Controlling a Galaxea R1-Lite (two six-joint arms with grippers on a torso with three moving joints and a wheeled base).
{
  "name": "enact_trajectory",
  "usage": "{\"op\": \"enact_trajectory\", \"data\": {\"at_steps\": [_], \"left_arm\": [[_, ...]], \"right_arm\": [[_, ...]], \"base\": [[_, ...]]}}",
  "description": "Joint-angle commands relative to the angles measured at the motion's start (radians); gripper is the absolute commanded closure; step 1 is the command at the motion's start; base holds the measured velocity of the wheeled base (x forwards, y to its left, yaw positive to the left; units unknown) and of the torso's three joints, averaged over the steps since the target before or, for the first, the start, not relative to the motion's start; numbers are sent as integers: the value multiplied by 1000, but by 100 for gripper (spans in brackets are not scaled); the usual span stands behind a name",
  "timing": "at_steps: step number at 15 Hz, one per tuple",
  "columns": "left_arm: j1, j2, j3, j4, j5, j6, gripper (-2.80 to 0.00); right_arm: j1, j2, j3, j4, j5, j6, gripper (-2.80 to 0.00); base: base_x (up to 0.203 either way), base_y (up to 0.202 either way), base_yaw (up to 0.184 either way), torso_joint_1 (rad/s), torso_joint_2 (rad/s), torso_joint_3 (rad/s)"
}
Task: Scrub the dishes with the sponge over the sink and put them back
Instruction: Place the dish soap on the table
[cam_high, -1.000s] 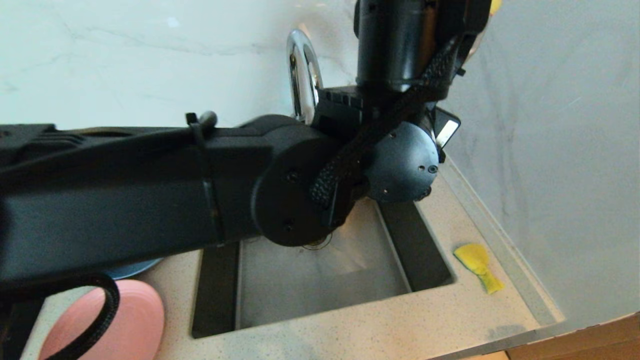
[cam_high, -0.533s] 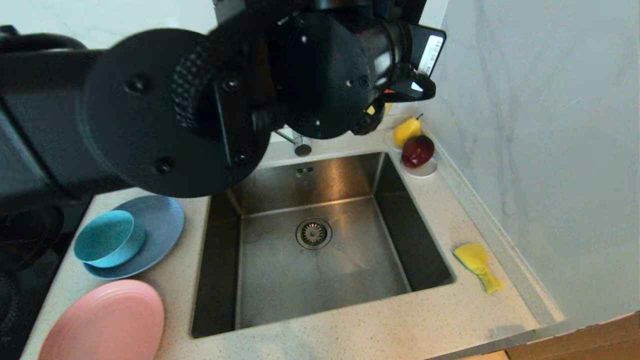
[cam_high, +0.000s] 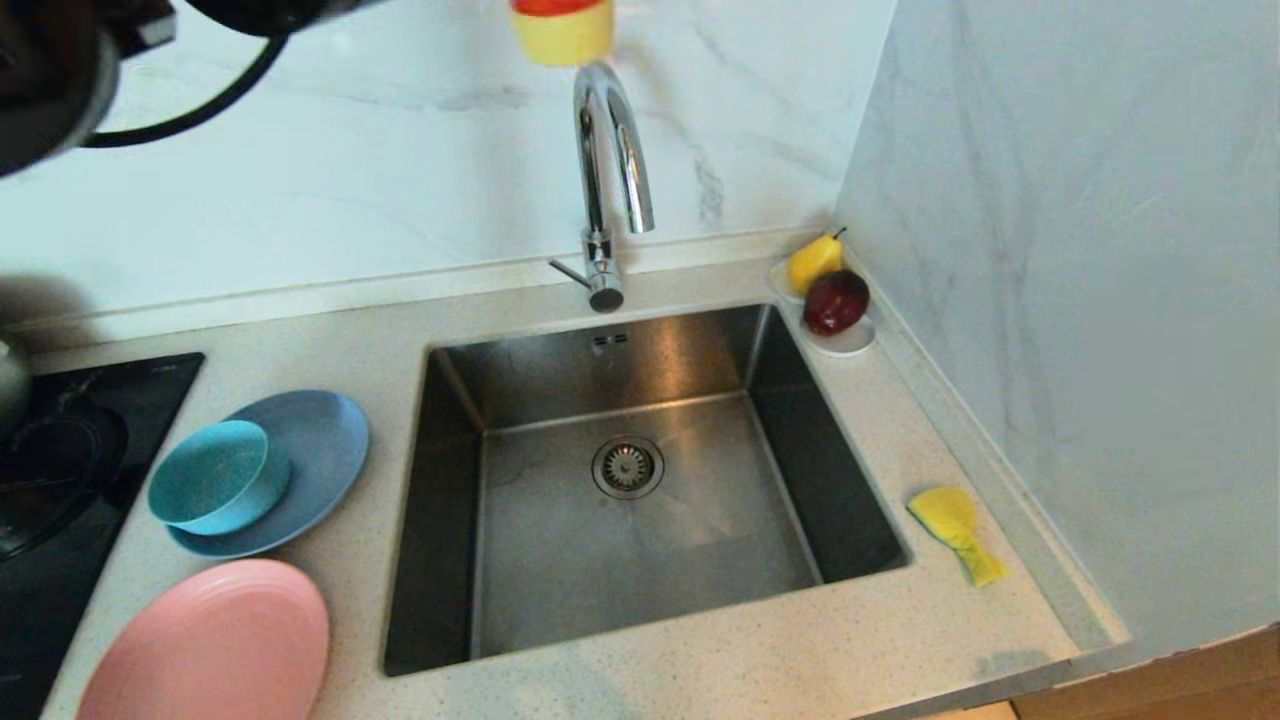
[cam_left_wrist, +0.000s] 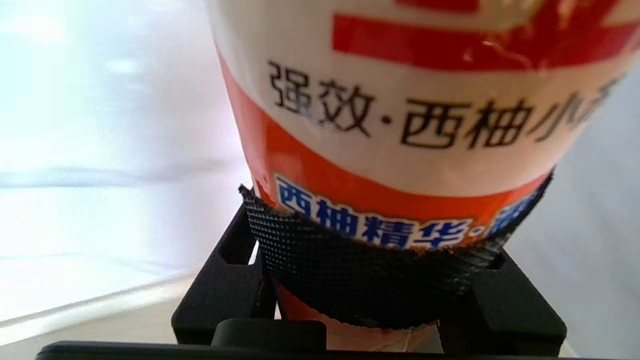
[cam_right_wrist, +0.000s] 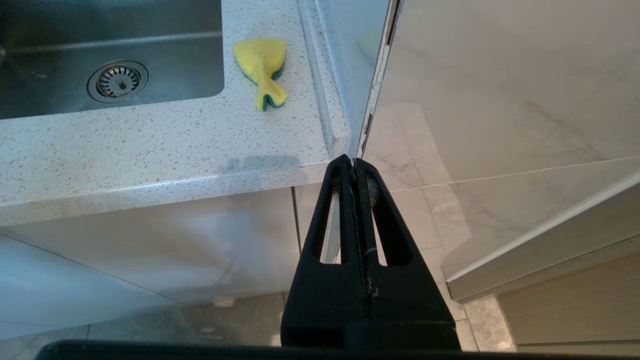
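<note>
- Nearest the desk's front edge, your right claw (cam_right_wrist: 356, 167) hangs parked just higher than the speckled stone desk (cam_high: 700, 660), fingers pressed together on nothing.
- On the desk's left, the round pink plate (cam_high: 205, 645) lies flat; behind it the smaller teal bowl (cam_high: 215, 477) sits in the round grey-blue plate (cam_high: 300, 450), stacked within easy reach.
- Beside the rectangular stainless steel sink (cam_high: 640, 480), on its right, the crumpled yellow sponge with a green layer (cam_high: 955, 530) waits untouched.
- High above the chrome tap (cam_high: 610, 180), your left claw (cam_left_wrist: 370, 270) clamps an orange-and-white detergent bottle (cam_high: 562, 28), likely for dosing soap first.
</note>
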Motion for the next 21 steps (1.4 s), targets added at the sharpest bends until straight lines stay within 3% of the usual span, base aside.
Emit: {"op": "enact_trajectory", "data": {"at_steps": [1, 6, 10, 13, 17, 19, 21], "left_arm": [[127, -78, 0, -3, 2, 1, 0], [481, -176, 46, 18, -18, -56, 0], [763, -193, 171, 22, -68, -201, 0], [888, -178, 204, 23, -80, -281, 0], [1003, -121, 259, 17, -73, -309, 0], [1023, -71, 293, 14, -59, -347, 0], [1028, -10, 298, -6, -3, -393, 0]], "right_arm": [[0, 0, 0, -1, 0, 0, 0], [0, 0, 0, -1, 1, 0, 0], [0, 0, 0, -1, 0, 0, 0], [0, 0, 0, -1, 0, 0, 0], [0, 0, 0, -1, 0, 0, 0], [0, 0, 0, -1, 0, 0, 0], [0, 0, 0, -1, 0, 0, 0]], "base": [[0, 0, 0, 0, 0, 0], [0, 0, 0, 0, 0, 0], [0, 0, 0, 0, 0, 0], [0, 0, 0, 0, 0, 0], [0, 0, 0, 0, 0, 0], [0, 0, 0, 0, 0, 0], [0, 0, 0, 0, 0, 0]]}}
